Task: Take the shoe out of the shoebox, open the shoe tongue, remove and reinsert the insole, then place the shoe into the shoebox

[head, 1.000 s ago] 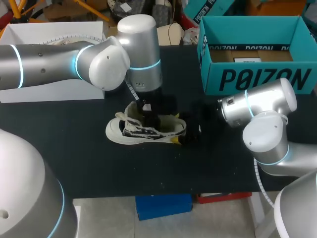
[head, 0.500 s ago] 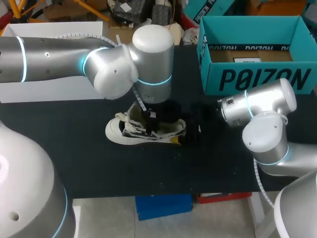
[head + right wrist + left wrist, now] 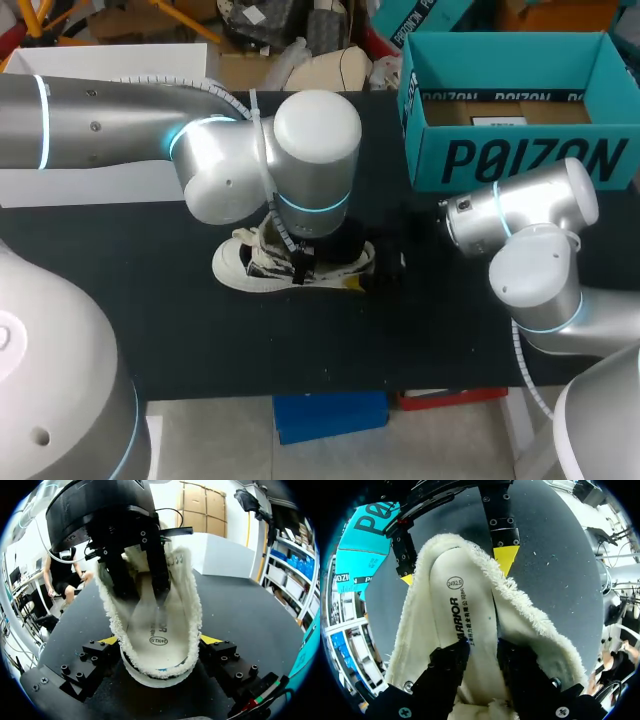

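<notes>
The white fleece-lined shoe (image 3: 250,268) lies on its sole mid-table, toe toward my left side. My left gripper (image 3: 481,652) reaches down into its opening, black fingers (image 3: 447,667) pinching the cream printed insole (image 3: 465,595) from both sides. In the head view the left wrist covers that gripper. My right gripper (image 3: 159,641) holds the heel, one yellow tip (image 3: 210,640) pressed on each side of the fleece collar; its tips (image 3: 506,557) also show ahead of the left gripper. The teal shoebox (image 3: 520,155) stands open at the back right.
A white box (image 3: 100,60) sits at the back left behind my left arm. The black table (image 3: 450,330) runs bare along its front edge. My right arm's elbow (image 3: 535,270) stands between the shoe and the table's right side.
My left arm's wrist has swung right and toward the front, coming lower over the shoe. The shoe and the right arm have stayed put.
</notes>
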Robot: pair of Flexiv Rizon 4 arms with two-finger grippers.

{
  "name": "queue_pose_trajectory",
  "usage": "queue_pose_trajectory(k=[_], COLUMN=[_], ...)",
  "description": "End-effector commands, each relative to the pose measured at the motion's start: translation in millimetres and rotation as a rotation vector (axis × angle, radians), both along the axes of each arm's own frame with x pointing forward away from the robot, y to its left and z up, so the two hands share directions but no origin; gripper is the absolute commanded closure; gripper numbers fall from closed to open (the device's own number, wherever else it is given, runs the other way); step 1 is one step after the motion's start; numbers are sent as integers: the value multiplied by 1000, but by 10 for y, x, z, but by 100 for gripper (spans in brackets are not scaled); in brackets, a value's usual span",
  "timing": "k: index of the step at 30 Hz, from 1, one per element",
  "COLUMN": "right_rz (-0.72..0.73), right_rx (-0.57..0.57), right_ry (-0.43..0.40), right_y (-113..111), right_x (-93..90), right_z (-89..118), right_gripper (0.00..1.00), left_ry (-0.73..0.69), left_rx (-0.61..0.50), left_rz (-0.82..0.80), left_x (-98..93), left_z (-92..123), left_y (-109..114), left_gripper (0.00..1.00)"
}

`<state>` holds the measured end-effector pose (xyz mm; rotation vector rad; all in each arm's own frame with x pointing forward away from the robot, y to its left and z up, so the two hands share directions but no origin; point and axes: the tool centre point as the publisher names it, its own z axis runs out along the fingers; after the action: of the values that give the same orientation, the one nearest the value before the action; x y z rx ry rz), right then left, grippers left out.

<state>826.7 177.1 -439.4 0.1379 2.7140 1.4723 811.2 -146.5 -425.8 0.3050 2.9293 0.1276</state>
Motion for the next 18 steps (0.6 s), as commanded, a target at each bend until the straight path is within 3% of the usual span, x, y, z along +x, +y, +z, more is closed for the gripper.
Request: queue_pose_trajectory(k=[1,8,12,18], right_rz=[-3,-3,-3,-3], right_rx=[-3,-3,-3,-3], right_ry=[2,2,2,2], right_y=[9,9,9,9], right_x=[17,17,17,17], right_z=[-36,-36,-36,-36], right_gripper=[100,100,100,100], left_ry=[-181,-291,-320,-351], left_rx=[24,-3,-21,-57], left_rz=[19,149,188,223], left_x=[-27,220,361,574], left_z=[-755,-878,-832,-781], left_y=[49,146,175,185], left_gripper=[65,62,68,68])
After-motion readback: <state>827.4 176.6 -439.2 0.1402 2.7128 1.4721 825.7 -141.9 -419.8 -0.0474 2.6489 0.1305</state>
